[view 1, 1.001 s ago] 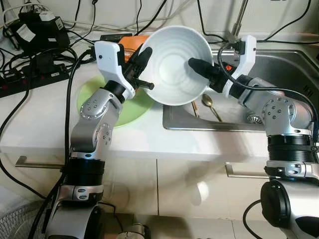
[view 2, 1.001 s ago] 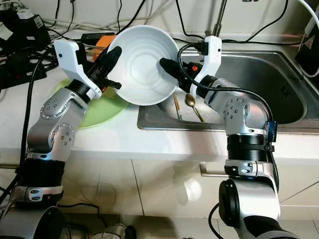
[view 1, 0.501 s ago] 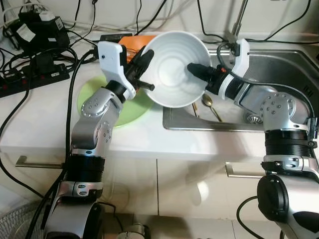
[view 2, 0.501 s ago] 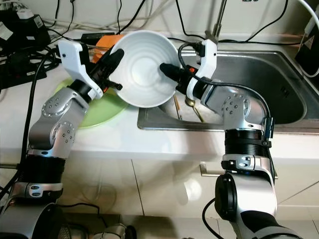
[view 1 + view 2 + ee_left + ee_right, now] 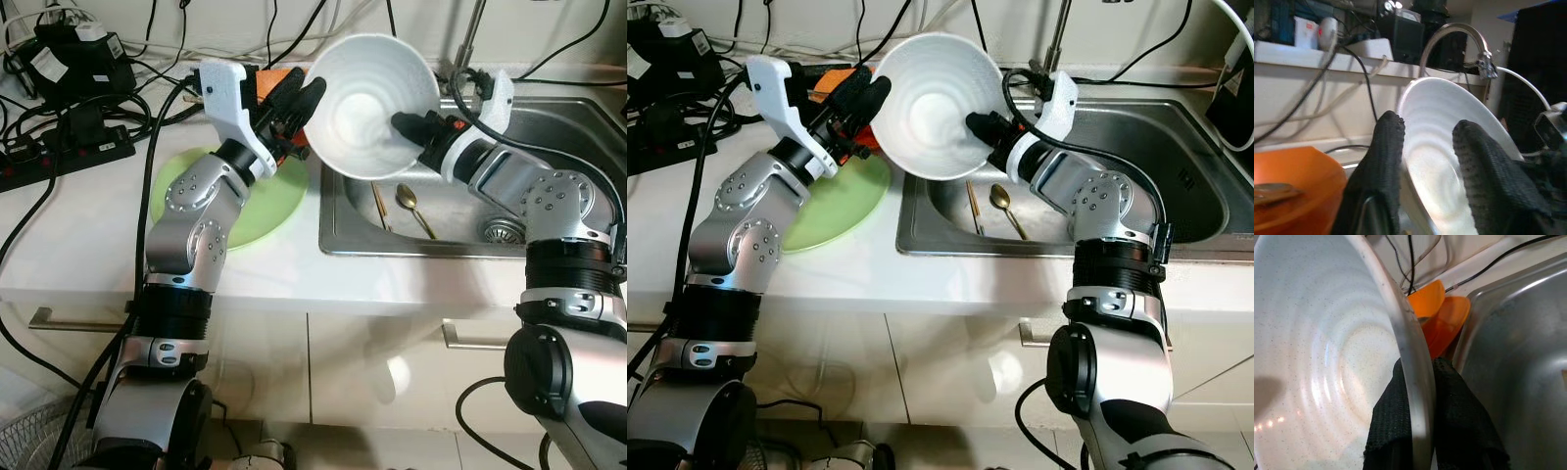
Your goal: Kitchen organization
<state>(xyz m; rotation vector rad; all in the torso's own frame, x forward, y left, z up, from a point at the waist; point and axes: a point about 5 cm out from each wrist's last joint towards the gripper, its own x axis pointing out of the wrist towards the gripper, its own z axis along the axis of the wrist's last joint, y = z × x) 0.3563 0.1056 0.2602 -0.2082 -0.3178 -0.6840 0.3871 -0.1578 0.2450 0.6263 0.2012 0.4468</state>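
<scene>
Above the sink [image 5: 549, 186], the right end effector [image 5: 416, 129] pinches the tilted white bowl [image 5: 372, 108] rim; the raised left end effector [image 5: 294, 103], fingers apart, straddles its opposite edge.

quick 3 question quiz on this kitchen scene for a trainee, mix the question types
1. True or false: the right pincer clamps the rim of the white bowl.
2. What lies in the sink below the bowl? A) a spoon B) a sponge C) a cup
3. What colour is the plate on the counter beside the sink?

Key:
1. True; its fingers sit on either side of the rim.
2. A, a spoon, beside what look like chopsticks.
3. Green. The left pincer straddles the bowl's far edge, above the plate.
</scene>
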